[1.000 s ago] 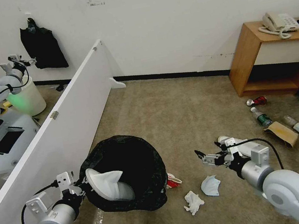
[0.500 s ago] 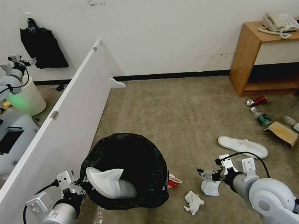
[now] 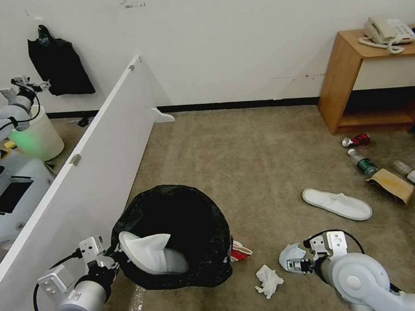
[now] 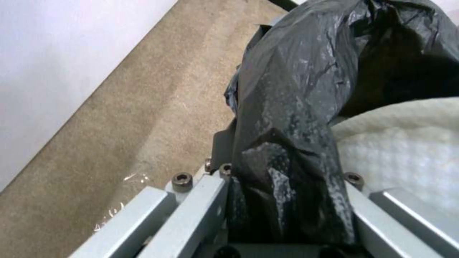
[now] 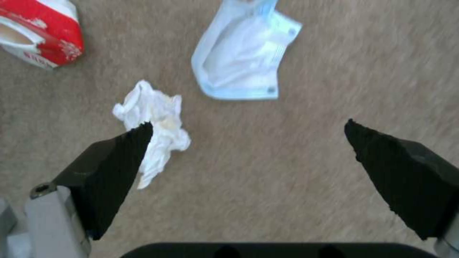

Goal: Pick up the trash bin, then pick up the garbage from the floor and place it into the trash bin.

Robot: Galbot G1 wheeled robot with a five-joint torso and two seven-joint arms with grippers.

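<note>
Since a second ago the right gripper (image 5: 249, 125) has pulled back and dropped low over the carpet, uncovering the white slipper (image 3: 336, 203). Its wrist view shows fingers (image 5: 112, 168) spread wide: tissue wad (image 5: 155, 127) at one tip, face mask (image 5: 241, 53) ahead, open carpet between. Left gripper (image 4: 287, 200) pinches the trash bin (image 3: 176, 235) liner, a slipper inside; the red-white carton (image 5: 41, 32) lies beside the bin.

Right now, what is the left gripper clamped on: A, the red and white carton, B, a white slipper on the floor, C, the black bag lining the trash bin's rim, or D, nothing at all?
C: in the left wrist view the left gripper has its fingers shut on the crinkly black liner of the trash bin, holding the bin beside the white partition.
</note>
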